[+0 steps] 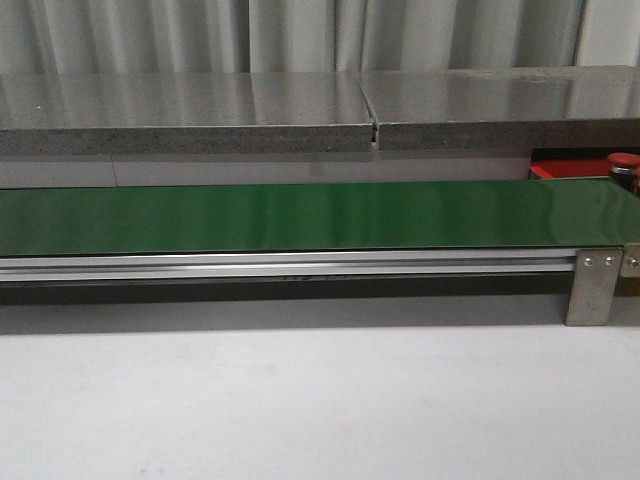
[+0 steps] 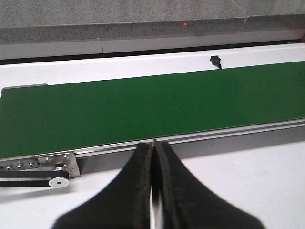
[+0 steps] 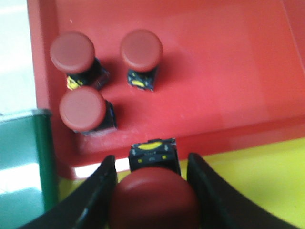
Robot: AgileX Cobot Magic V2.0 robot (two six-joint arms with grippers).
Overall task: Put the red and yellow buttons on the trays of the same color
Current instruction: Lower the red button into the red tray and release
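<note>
Red domed-cap button [image 3: 152, 202] is clamped between right gripper [image 3: 151, 191] jaws, over the yellow surface [image 3: 257, 176], flat red plastic tray [image 3: 228, 71] at 12 o'clock. Early release risks wrong-colour placement. Left gripper [image 2: 153, 191] jaws are closed, empty.

No readable text, brands or numbers showed in any view. The yellow labels [image 3: 148, 153] on the button bodies in the right wrist view carried dark marks, too blurred to read. Nothing was printed on the green belt [image 1: 300, 215] or the red tray [image 3: 228, 71].
</note>
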